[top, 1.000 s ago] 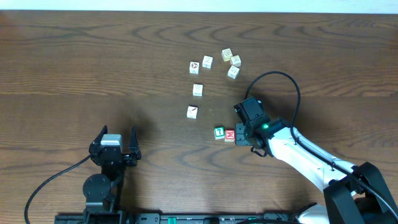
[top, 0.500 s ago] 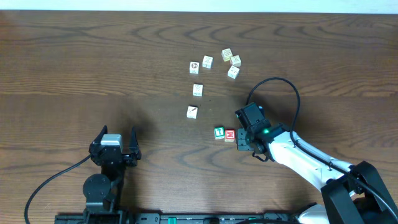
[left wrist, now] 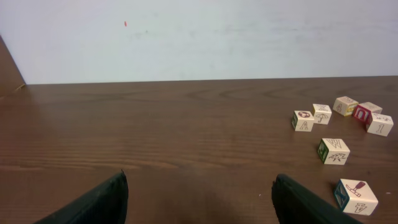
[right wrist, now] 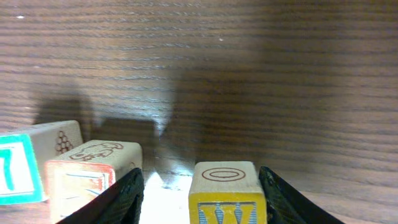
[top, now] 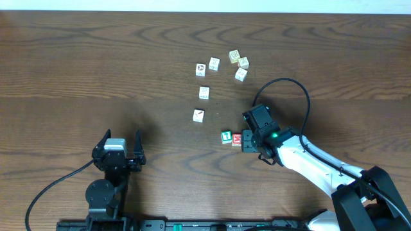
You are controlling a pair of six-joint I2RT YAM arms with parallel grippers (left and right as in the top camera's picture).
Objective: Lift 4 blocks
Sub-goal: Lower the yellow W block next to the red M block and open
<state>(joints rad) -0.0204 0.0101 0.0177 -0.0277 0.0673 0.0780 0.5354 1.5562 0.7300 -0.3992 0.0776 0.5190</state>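
Slack shows between right tool (right wrist: pixel 200 193) and yellow block (right wrist: pixel 227 190).

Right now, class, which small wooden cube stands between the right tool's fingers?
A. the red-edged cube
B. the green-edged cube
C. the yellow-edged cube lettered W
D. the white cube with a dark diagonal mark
C: the right wrist view shows the small yellow-edged wooden cube lettered W standing between the fingers of the right tool.

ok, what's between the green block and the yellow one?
The red block, right beside the green block; the yellow block stands just past it, between the jaws of the right gripper. Overhead and right wrist both show it.
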